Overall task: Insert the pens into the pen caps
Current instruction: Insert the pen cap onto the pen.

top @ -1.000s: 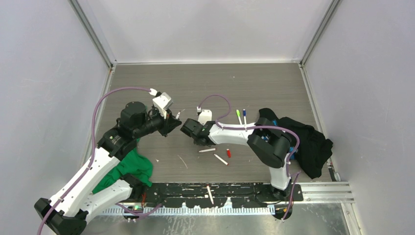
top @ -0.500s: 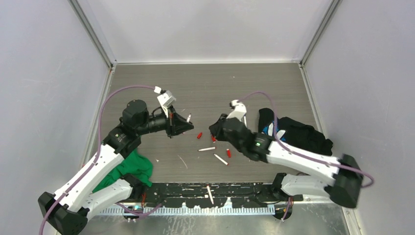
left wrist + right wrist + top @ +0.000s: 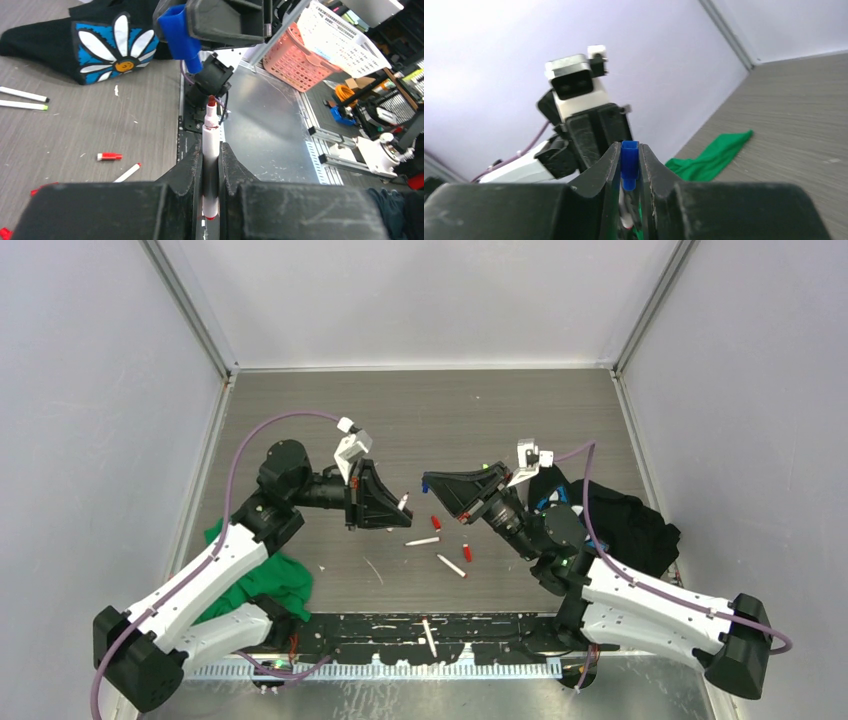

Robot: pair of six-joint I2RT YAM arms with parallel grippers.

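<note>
Inside left gripper, red-tipped pen clamped; right gripper, clamped on blue cap, has swung round opposite: insertion likely next, colours mismatched.

Table matt grey, wood-grain look; white pen glossy smooth plastic; blue cap smooth plastic; left gripper fingers matt black, scuffed; green cloth at the table's near-left soft, crumpled; black cloth at its right matt; metal rail along its near edge brushed
</note>
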